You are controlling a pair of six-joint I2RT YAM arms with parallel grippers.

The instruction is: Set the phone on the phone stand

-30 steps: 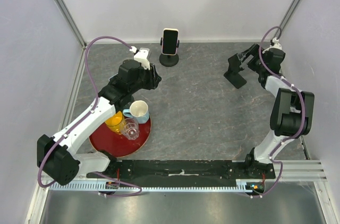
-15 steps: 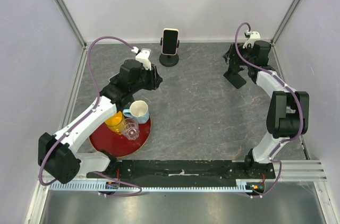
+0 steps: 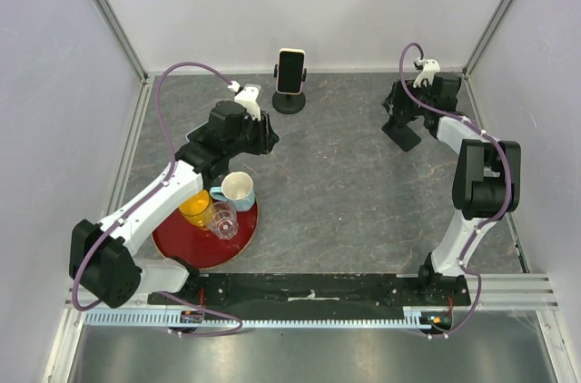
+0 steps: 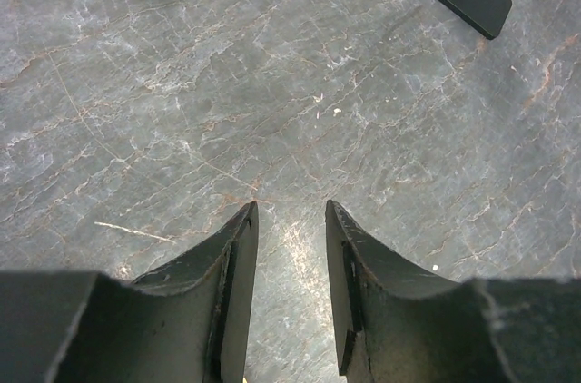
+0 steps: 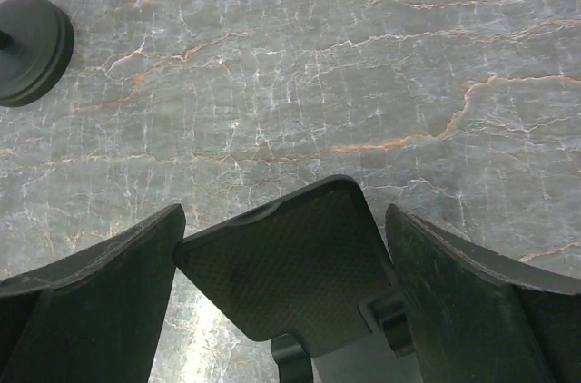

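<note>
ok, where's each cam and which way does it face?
Top external: above, behind the bases, looking down at table; both arms show.
Left wrist: left arm, facing down; left pincer at bottom.
Right wrist: right arm, facing down over the folding stand; right pincer flanks it.
All three share the round stand base.

**Overhead view.** A grey tabletop (image 3: pixel 345 192), veined in white and rust like marble, forms the floor of the enclosure. Plain white panels close it in: back wall (image 3: pixel 300 2) at 12 o'clock, left wall (image 3: pixel 50 129) at 9 o'clock, right wall (image 3: pixel 556 129) at 3 o'clock. Aluminium corner posts (image 3: pixel 107 15) rise at 11 and 1 o'clock. At 6 o'clock, a black mounting rail (image 3: pixel 363 285), a slotted white cable duct (image 3: pixel 300 320) and a brushed metal shelf (image 3: pixel 318 356) border the near edge. Lighting is even and diffuse.
</note>
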